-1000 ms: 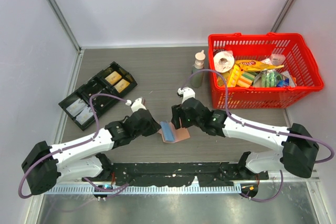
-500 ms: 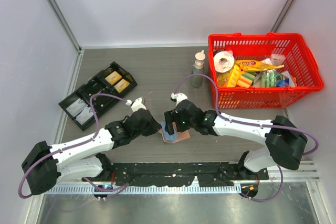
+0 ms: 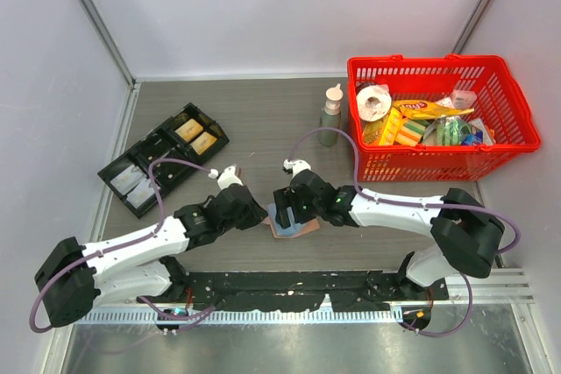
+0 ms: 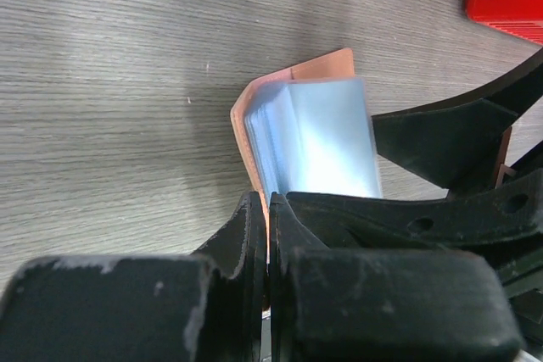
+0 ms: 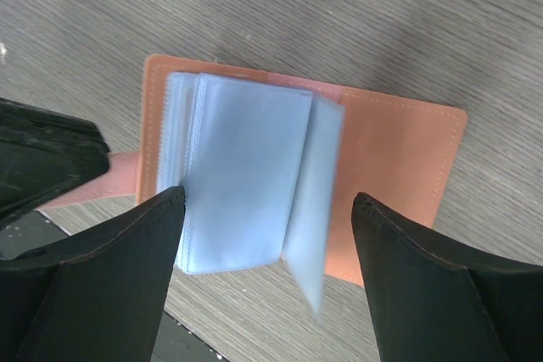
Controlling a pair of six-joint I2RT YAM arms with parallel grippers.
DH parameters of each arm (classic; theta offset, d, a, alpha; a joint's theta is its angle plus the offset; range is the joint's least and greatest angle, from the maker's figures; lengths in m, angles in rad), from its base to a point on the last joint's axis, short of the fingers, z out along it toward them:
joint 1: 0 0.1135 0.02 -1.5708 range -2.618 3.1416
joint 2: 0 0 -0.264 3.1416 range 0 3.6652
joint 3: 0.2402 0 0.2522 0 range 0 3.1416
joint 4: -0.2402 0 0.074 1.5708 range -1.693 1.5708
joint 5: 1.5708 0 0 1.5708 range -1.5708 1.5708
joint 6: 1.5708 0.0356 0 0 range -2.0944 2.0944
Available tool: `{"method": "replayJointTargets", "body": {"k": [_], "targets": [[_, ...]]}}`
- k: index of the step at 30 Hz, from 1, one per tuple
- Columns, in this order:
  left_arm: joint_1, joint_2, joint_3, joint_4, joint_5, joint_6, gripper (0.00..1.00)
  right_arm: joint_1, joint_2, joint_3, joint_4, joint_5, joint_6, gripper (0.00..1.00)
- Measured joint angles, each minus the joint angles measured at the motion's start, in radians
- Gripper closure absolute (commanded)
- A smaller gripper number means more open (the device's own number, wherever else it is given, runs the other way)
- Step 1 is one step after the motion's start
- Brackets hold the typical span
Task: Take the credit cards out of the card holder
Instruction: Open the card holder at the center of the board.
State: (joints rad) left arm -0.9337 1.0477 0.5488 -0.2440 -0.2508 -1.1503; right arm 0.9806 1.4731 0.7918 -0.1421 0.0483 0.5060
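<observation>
1. Right gripper (image 5: 269, 197) first: jaws wide apart, nothing held, hanging over the open card holder (image 5: 399, 158) with one finger on either side of the inner stack.
2. Left gripper (image 4: 268, 209): clamped on the card holder's tan edge at the near side, holding it up above the table. The wrist view shows a thin strip of leather caught between the fingers.
3. The card holder is held spread open above the grey table (image 5: 339, 23), between the two arms in the top view.
4. Inside it sit the credit cards (image 5: 246, 175), a fanned pale blue-grey stack. One leaf on the right edge is blurred, and I can't tell bare cards from sleeves.
5. My read on handling: the cards look thin, light and smooth, so likely slippery, stiff across the face but quick to flex. The cover looks soft and would lift with them if not held.
6. Where to grab, in my judgement: the free outer edge of the top leaf, pinched on both flat faces and drawn out away from the spine.
7. The risk I see is catching several leaves at once.
</observation>
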Motion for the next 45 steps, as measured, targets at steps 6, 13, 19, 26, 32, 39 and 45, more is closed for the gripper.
{"method": "replayJointTargets", "body": {"k": [6, 13, 19, 26, 32, 39, 45], "targets": [[0.0, -0.042, -0.033, -0.017, -0.02, -0.002, 1.0, -0.006, -0.016, -0.019, -0.037, 0.066, -0.003, 0.2], [0.0, -0.064, -0.071, -0.038, -0.04, -0.019, 1.0, -0.039, -0.066, -0.031, -0.119, 0.158, -0.018, 0.22], [0.0, -0.063, -0.096, -0.043, -0.041, -0.026, 1.0, -0.038, -0.083, -0.001, -0.185, 0.182, -0.041, 0.26], [0.0, -0.063, -0.096, -0.043, -0.041, -0.027, 1.0, -0.01, -0.141, 0.038, -0.152, 0.146, -0.055, 0.36], [0.0, -0.062, -0.094, -0.043, -0.04, -0.027, 1.0, 0.021, -0.116, 0.058, -0.089, 0.068, -0.057, 0.31], [0.0, -0.055, -0.085, -0.042, -0.035, -0.027, 1.0, 0.026, -0.015, 0.058, -0.032, -0.018, -0.03, 0.23], [0.0, -0.052, -0.079, -0.041, -0.034, -0.027, 1.0, 0.026, 0.034, 0.058, 0.009, -0.076, -0.009, 0.23]]}}
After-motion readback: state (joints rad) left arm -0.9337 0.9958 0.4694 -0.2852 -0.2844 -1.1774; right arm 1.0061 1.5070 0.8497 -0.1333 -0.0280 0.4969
